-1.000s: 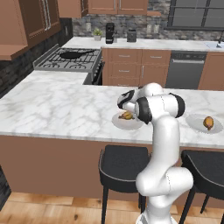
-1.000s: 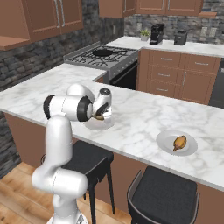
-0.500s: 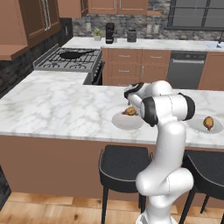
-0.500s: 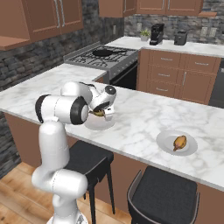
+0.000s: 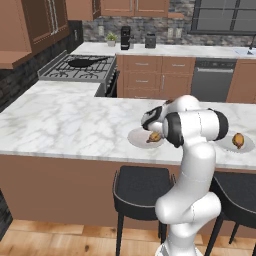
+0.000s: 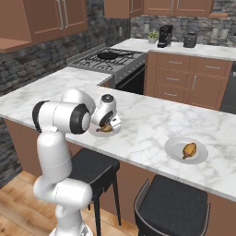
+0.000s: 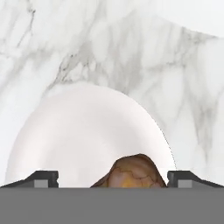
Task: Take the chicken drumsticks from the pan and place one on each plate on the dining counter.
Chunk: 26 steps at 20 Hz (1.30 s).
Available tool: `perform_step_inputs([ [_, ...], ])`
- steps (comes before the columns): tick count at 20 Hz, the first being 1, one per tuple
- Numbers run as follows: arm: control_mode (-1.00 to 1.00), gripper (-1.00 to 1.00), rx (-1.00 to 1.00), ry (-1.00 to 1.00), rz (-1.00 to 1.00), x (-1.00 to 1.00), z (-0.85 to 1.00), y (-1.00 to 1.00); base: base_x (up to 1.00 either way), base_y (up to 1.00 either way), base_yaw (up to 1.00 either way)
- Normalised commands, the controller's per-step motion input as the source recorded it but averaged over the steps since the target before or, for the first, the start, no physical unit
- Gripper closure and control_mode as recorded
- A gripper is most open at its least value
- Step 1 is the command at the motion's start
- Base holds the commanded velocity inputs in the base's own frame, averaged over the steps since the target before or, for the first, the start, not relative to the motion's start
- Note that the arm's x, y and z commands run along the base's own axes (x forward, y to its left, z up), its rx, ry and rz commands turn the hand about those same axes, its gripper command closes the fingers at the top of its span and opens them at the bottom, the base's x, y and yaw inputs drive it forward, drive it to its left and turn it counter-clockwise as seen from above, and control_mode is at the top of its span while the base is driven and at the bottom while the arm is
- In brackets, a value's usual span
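Drumsticks, two small golden-brown roasted pieces, each lay on its own flat round off-white plate on the long white grey-veined marble dining counter. One drumstick sat directly below the white arm's two-finger gripper, between its two dark fingertips, which stood wide apart at the far edges of the hand view with a clear gap only on the left side of the meat; the jaws were spread fully and gripped nothing. That drumstick rested on the near plate, toward the plate's edge closest to the gripper. In the right base view the gripper hung just above the same plate, and the drumstick showed beneath it.

The second drumstick lay on the second plate, well apart from the gripper along the counter on the robot's right; in the right base view that plate carried its drumstick near its middle.

Far beyond the gripper, across the counter, the round black shallow frying pan with a long straight handle sat on the stove burners, also seen in the right base view. Dark squarish stools stood under the counter's near edge
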Motion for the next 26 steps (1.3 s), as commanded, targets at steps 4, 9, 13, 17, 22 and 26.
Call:
perform_step_inputs([
  [4,-1.00,-1.00,-0.35,-0.01,0.00,0.00,-0.16,0.28,0.00,0.00,0.00],
  [9,-1.00,-1.00,-0.21,-0.15,0.00,-0.07,0.05,0.16,0.00,0.00,0.00],
  [13,-1.00,-1.00,-0.14,-0.27,-0.01,0.02,0.00,0.08,0.00,0.00,0.00],
  [17,-1.00,-1.00,-0.16,-0.41,-0.02,0.22,0.00,0.23,0.00,0.00,0.00],
  [22,-1.00,-1.00,-0.14,-0.72,0.24,-0.12,-0.05,0.01,0.00,0.00,0.00],
  [26,-1.00,-1.00,-0.01,-0.47,0.33,-0.39,0.24,-0.08,0.00,0.00,0.00],
])
